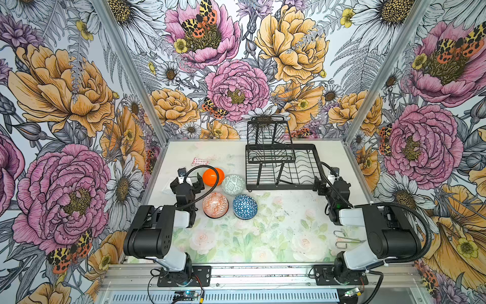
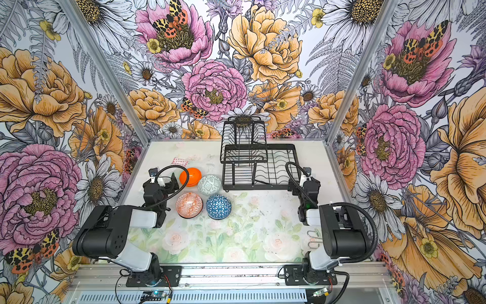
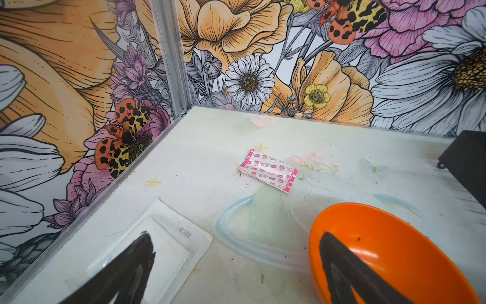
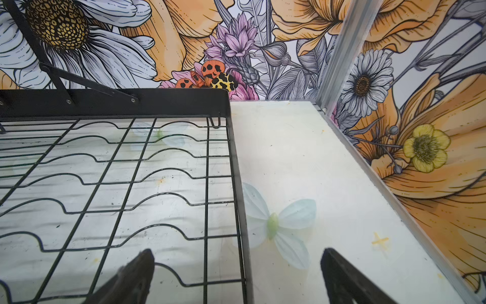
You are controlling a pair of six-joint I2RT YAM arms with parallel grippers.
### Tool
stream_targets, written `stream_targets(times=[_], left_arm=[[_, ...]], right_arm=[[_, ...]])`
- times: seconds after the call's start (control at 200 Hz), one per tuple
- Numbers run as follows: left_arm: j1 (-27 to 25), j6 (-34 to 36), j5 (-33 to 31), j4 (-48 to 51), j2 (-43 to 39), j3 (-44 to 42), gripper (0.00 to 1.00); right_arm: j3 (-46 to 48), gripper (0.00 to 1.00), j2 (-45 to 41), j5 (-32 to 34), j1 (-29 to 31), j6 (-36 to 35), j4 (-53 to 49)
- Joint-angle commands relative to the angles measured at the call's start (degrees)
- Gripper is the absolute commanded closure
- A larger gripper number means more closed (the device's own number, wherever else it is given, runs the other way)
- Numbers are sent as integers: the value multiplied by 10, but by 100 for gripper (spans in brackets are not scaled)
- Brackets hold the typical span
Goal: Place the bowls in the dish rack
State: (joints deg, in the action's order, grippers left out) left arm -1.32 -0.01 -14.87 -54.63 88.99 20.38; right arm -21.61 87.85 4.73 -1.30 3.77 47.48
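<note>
Starting the load, by my read: the dish rack (image 1: 282, 168) sits a little right of centre with nothing in it. All four bowls I can see are on the table (image 1: 276, 223), clustered just off its front left corner. Orange bowl (image 1: 213, 177) is farthest back, grey-green bowl (image 1: 233, 185) just beside it, orange-white bowl (image 1: 215, 205) and blue-white bowl (image 1: 244, 206) nearer me. Any other bowls: not in view.

Left gripper (image 3: 236, 237) is spread wide and empty, low beside the orange bowl. In the left wrist view one finger (image 3: 342, 265) hangs over the bowl's inside and the other over a clear packet (image 3: 178, 252), with the rim between them. Contact: can't tell. Next I'd need to drop onto that rim, pinch it, lift, and carry across to the rack.

Right gripper (image 4: 236, 251) is also wide, holding nothing, straddling the rack's right rail near its front corner. Both arms are folded, elbows back by their bases, forearms reaching forward low.
</note>
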Motion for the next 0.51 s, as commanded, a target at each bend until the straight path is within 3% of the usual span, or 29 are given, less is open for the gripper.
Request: stream_targets(times=[0.0, 0.505], left_arm=[[3, -1, 15, -2, 0, 8, 1], [3, -1, 16, -2, -1, 8, 1]], right_arm=[[-11, 1, 2, 8, 4, 5, 17], [-11, 1, 2, -5, -2, 9, 16]])
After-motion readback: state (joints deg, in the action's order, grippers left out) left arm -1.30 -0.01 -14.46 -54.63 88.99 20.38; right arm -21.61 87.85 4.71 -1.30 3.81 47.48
